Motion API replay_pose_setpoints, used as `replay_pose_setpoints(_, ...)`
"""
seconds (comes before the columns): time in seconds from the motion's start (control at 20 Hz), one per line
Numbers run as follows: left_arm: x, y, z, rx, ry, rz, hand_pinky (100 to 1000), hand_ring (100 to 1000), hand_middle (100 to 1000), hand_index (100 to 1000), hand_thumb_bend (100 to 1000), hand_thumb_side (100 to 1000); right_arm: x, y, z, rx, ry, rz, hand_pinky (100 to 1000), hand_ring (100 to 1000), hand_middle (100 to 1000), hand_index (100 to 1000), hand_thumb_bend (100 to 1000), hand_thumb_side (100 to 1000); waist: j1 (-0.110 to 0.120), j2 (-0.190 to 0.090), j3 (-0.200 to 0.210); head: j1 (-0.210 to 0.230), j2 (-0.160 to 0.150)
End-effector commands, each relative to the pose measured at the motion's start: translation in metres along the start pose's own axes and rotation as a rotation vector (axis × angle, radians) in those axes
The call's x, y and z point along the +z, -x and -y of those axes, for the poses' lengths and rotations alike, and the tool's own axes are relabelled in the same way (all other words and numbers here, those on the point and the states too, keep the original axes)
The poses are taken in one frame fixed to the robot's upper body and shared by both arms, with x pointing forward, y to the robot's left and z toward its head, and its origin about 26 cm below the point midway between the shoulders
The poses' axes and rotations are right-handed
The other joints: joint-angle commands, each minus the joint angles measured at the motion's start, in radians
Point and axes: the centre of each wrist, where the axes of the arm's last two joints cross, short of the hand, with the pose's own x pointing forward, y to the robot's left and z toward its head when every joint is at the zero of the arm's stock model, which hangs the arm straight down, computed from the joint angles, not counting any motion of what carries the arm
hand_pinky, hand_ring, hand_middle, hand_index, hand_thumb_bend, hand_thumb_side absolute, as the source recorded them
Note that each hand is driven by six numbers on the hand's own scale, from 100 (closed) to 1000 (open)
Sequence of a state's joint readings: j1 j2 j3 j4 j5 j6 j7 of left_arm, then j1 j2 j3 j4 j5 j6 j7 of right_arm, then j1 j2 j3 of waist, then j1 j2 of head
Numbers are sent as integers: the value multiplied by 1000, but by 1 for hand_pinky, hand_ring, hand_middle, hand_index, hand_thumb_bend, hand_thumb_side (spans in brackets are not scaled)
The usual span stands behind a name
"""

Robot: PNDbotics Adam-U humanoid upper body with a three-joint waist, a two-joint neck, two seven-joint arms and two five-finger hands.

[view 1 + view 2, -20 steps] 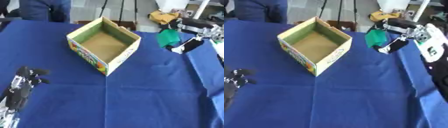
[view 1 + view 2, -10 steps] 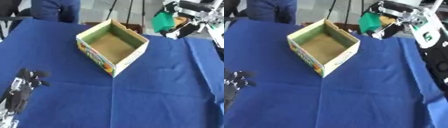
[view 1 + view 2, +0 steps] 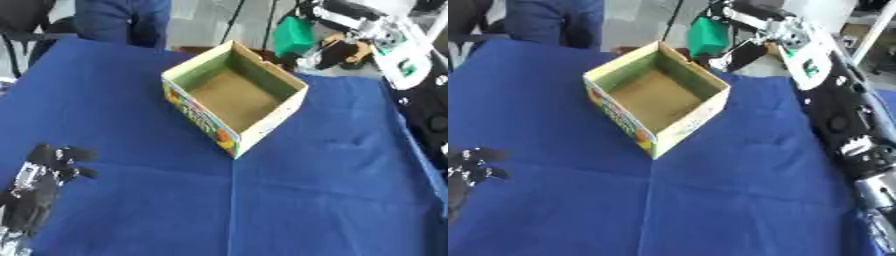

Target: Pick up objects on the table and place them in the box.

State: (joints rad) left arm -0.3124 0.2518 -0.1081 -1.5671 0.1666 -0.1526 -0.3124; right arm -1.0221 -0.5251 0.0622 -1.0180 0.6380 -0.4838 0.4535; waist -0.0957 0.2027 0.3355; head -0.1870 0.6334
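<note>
We hold the green object (image 3: 707, 36) in our right hand (image 3: 745, 50) with fingers curled round it, above the desk's far edge just beyond the box (image 3: 656, 95), judging it light and stiff

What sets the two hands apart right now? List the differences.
The right hand is raised beyond the far corner of the box; the left hand hovers low over the blue tablecloth near the lower left corner. The right hand is curled round a green object; the left hand holds nothing, fingers relaxed. Both are dark, and neither touches the box.
</note>
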Motion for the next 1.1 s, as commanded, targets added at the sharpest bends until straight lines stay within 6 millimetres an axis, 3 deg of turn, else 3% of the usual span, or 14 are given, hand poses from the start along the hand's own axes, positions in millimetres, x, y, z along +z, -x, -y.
replay_pose_setpoints(0.05, -9, -10, 0, -8, 22, 40, 615, 804, 599, 635, 403, 1000, -5, -3, 12, 58, 25, -8, 579, 427, 441, 653, 100, 207, 4, -12, 13, -19, -16)
replay_pose_setpoints(0.5, -19, -16, 7, 9, 47, 74, 615, 803, 598, 634, 406, 1000, -20, -7, -17, 68, -19, -16, 581, 446, 458, 658, 100, 232, 5, -1, 61, -60, -24)
replay_pose_setpoints(1.1, -22, -17, 10, 16, 56, 80, 615, 803, 597, 633, 408, 1000, -34, -16, -50, 87, -80, -5, 583, 464, 472, 682, 100, 178, 6, 11, 67, -77, -24)
